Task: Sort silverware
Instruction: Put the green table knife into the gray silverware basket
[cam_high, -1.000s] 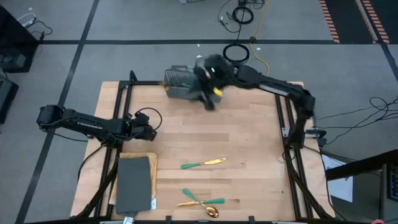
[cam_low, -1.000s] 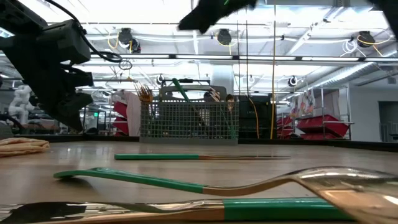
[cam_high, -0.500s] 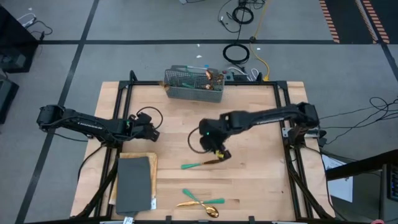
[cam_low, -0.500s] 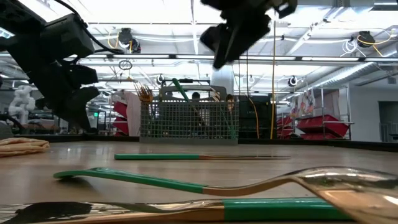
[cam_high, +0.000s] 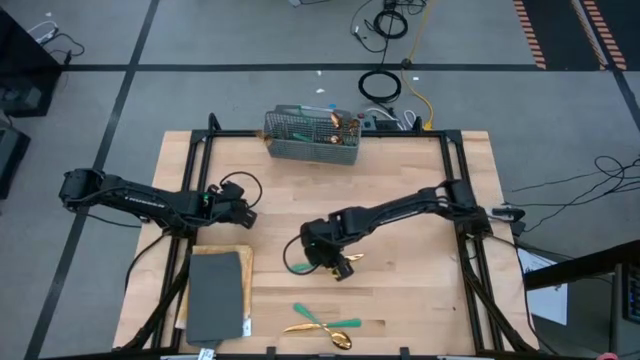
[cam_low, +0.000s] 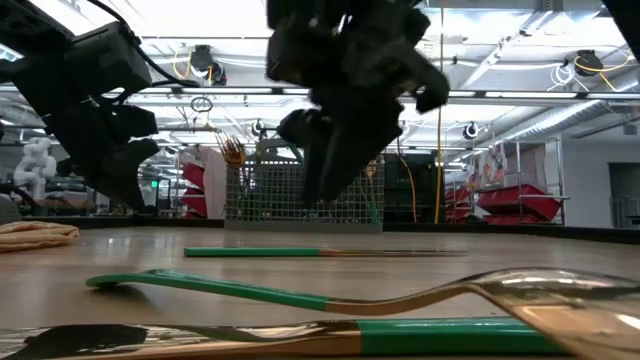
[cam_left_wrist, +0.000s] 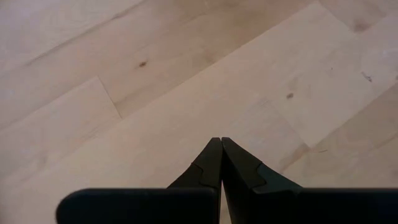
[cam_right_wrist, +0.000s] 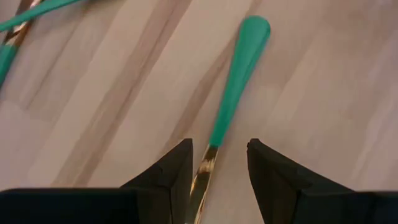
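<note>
One piece of silverware (cam_right_wrist: 238, 74), with a teal handle and a gold head, lies flat in the middle of the table (cam_high: 350, 260). My right gripper (cam_right_wrist: 217, 155) is open above it. Its fingers stand on either side of the neck, where teal meets gold, and I see no touch. In the low view the right gripper (cam_low: 325, 170) hangs over that piece (cam_low: 300, 252). Two more pieces (cam_high: 322, 325) lie crossed near the table's near edge. Others stand in the grey mesh basket (cam_high: 312, 137). My left gripper (cam_left_wrist: 219, 143) is shut over bare wood at the table's left (cam_high: 243, 212).
The mesh basket (cam_low: 305, 190) stands at the far edge. A dark grey pad (cam_high: 215, 295) lies on a board at the near left corner. A spoon (cam_low: 350, 300) and another teal-handled piece (cam_low: 420, 335) lie close to the low camera. Bare wood stretches right of centre.
My right gripper has swung from over the basket at the far edge toward the near edge and come down over the lone piece in the middle of the table. The silverware has stayed where it was.
</note>
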